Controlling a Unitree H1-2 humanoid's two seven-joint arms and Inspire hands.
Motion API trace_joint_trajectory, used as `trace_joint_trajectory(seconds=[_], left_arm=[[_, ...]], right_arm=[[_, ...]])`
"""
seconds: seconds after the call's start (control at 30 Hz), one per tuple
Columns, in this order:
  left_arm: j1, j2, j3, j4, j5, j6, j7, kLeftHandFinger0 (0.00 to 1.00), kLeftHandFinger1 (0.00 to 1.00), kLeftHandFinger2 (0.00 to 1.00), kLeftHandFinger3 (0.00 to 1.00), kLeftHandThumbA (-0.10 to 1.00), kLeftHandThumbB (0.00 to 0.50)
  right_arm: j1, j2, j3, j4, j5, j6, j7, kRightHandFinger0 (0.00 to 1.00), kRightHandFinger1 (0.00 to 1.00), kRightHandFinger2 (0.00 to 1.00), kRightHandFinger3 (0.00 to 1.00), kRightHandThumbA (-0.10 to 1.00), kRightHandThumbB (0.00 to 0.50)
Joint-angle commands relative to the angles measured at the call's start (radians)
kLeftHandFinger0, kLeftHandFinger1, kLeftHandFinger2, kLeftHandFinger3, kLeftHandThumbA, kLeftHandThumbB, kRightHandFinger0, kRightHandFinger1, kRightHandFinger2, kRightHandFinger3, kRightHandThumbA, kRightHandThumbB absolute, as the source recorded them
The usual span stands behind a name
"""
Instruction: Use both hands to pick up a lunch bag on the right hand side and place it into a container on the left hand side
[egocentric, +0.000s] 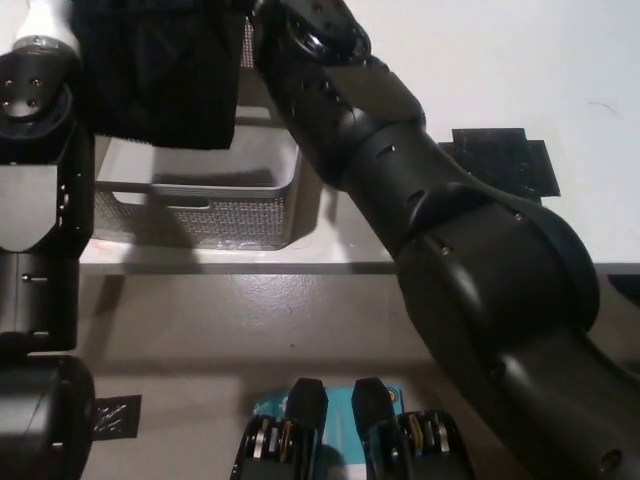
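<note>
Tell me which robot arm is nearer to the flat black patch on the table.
Right. The right arm passes close beside the black patch; the left arm is far off, beyond the mesh container.

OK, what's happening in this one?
The robot has both arms reaching over the left side of a white table. A black lunch bag hangs between them, above a grey mesh container near the table's front edge. The bag's bottom is about level with the container's rim, so it is not set down yet. The hands themselves are hidden at the top of the view. A black patch lies on the table to the right.
</note>
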Motion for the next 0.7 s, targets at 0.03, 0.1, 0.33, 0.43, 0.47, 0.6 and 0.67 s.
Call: trace_joint_trajectory(seconds=[0.03, 0.1, 0.33, 0.43, 0.47, 0.6, 0.67], left_arm=[[-0.094, 0.057, -0.093, 0.081, -0.007, 0.009, -0.183, 1.0, 1.0, 1.0, 1.0, 1.0, 0.29], [-0.101, 0.097, -0.133, 0.136, 0.027, 0.037, -0.21, 1.0, 1.0, 1.0, 1.0, 1.0, 0.292], [-0.137, 0.293, -0.295, 0.39, 0.174, -0.105, -0.283, 1.0, 1.0, 1.0, 1.0, 1.0, 0.277], [-0.113, 0.362, -0.313, 0.368, 0.172, -0.11, -0.302, 1.0, 1.0, 1.0, 1.0, 1.0, 0.256], [-0.105, 0.385, -0.319, 0.362, 0.176, -0.11, -0.301, 1.0, 1.0, 1.0, 1.0, 1.0, 0.277], [-0.105, 0.445, -0.341, 0.401, 0.165, -0.177, -0.329, 1.0, 1.0, 1.0, 1.0, 1.0, 0.278], [-0.088, 0.467, -0.336, 0.381, 0.149, -0.179, -0.352, 1.0, 1.0, 1.0, 1.0, 1.0, 0.28]], right_arm=[[-0.052, 0.029, 0.142, 0.005, -0.175, 0.061, -0.068, 1.0, 1.0, 1.0, 1.0, 1.0, 0.105], [-0.048, 0.009, 0.244, 0.011, -0.272, 0.128, -0.145, 1.0, 1.0, 1.0, 1.0, 1.0, 0.111], [0.008, -0.112, 0.526, 0.002, -0.483, 0.129, -0.297, 1.0, 1.0, 1.0, 1.0, 0.6, 0.061], [0.019, -0.164, 0.52, -0.012, -0.449, 0.108, -0.275, 1.0, 1.0, 1.0, 1.0, 0.66, 0.077], [0.022, -0.18, 0.512, -0.017, -0.435, 0.102, -0.264, 1.0, 1.0, 1.0, 1.0, 0.67, 0.072], [0.036, -0.213, 0.487, -0.036, -0.405, 0.088, -0.236, 1.0, 1.0, 1.0, 1.0, 0.66, 0.072], [0.046, -0.223, 0.471, -0.048, -0.397, 0.078, -0.222, 1.0, 1.0, 1.0, 1.0, 0.64, 0.074]])
